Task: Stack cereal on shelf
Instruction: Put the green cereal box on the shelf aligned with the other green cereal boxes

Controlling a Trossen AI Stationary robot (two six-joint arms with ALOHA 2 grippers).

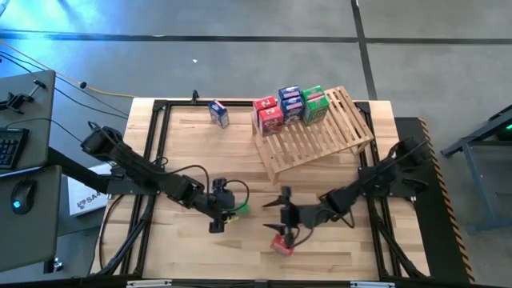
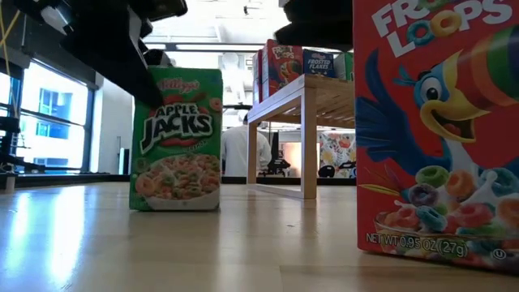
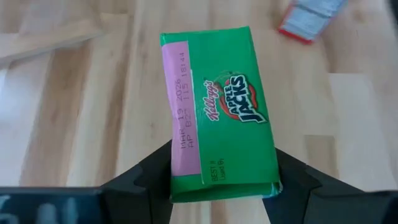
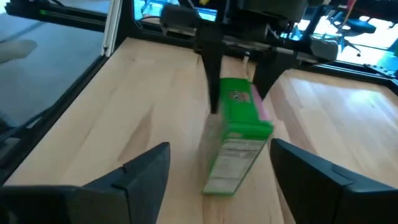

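A green Apple Jacks cereal box [image 3: 217, 112] stands upright on the wooden table [image 1: 192, 256], near its middle, with my left gripper [image 3: 224, 180] shut on it. It also shows in the low view [image 2: 177, 138]. My right gripper [image 4: 227, 171] stands open a little to the box's right, its fingers wide apart with nothing between them. A red Froot Loops cereal box [image 1: 282, 244] stands on the table just nearer the front edge than that gripper; it fills the low view's right side [image 2: 438, 130]. The slatted shelf [image 1: 320, 140] at the far right carries several cereal boxes [image 1: 290, 104]. My left gripper pinches the green box between its two fingers [image 3: 149, 177], which sit on the two long edges of its top panel [image 3: 180, 183], near one end of that panel. The fingers come slanting down from the table's left. The box stands upright with its bottom on the table.
A blue cereal box [image 1: 218, 114] stands alone on the table left of the shelf. Black frame rails [image 1: 152, 160] run along the table's sides. A desk with keyboard and mouse [image 1: 20, 192] is off to the left. A person in white [image 2: 247, 150] stands in the room behind.
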